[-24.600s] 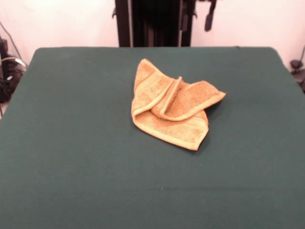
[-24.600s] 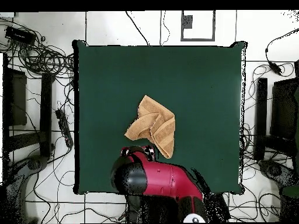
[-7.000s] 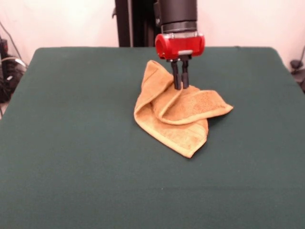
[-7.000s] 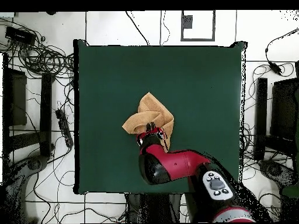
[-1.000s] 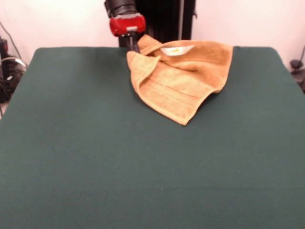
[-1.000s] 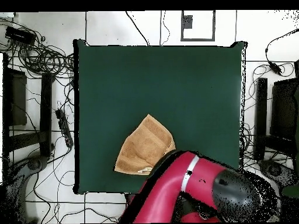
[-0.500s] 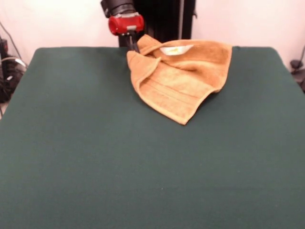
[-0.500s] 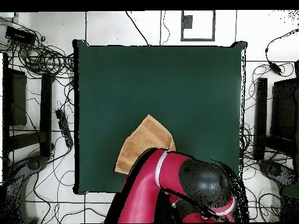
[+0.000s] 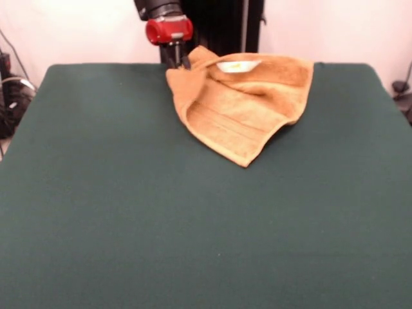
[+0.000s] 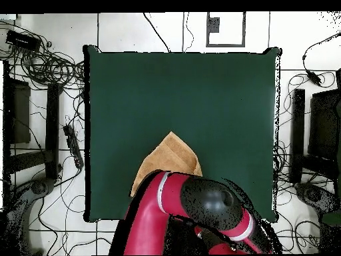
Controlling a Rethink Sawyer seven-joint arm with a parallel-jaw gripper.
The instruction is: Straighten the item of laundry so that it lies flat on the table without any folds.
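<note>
The orange-tan towel [image 9: 241, 106] lies at the far side of the green table [image 9: 129, 212], near the pedestal. It is partly spread, with its left edge folded over and raised; a white tag [image 9: 233, 65] shows at its far edge and one corner points toward the camera. My gripper [image 9: 175, 62] comes down at the towel's far left corner and is shut on that raised edge. In the overhead view the towel [image 10: 170, 155] peeks out from under my red arm [image 10: 193, 213], which hides the gripper and the towel's near part.
The black pedestal column [image 9: 219, 26] stands right behind the towel at the table's far edge. Cables lie on the floor to the left [image 9: 9, 96] and around the table [image 10: 46, 67].
My gripper has shifted slightly left and the towel's left edge has moved with it. In the overhead view the arm has swung further left over the towel.
</note>
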